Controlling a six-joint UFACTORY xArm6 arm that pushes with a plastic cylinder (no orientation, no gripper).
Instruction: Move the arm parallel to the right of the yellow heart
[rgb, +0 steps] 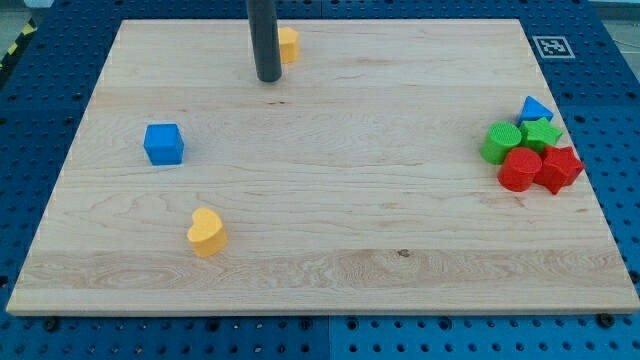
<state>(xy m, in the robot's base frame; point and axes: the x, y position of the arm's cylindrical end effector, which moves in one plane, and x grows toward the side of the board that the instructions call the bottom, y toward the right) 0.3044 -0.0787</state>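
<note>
The yellow heart (207, 232) lies at the lower left of the wooden board (330, 240). My tip (268, 79) rests near the view's top, well above and a little right of the heart. A yellow block (289, 44) sits just right of the rod and is partly hidden by it; its shape is unclear. A blue cube (164, 144) lies at the left, between the tip and the heart.
A cluster sits at the view's right edge: a blue triangle (536, 108), a green star (541, 132), a green cylinder (501, 142), a red cylinder (520, 169) and a red star (559, 168). A marker tag (551, 46) lies at the top right corner.
</note>
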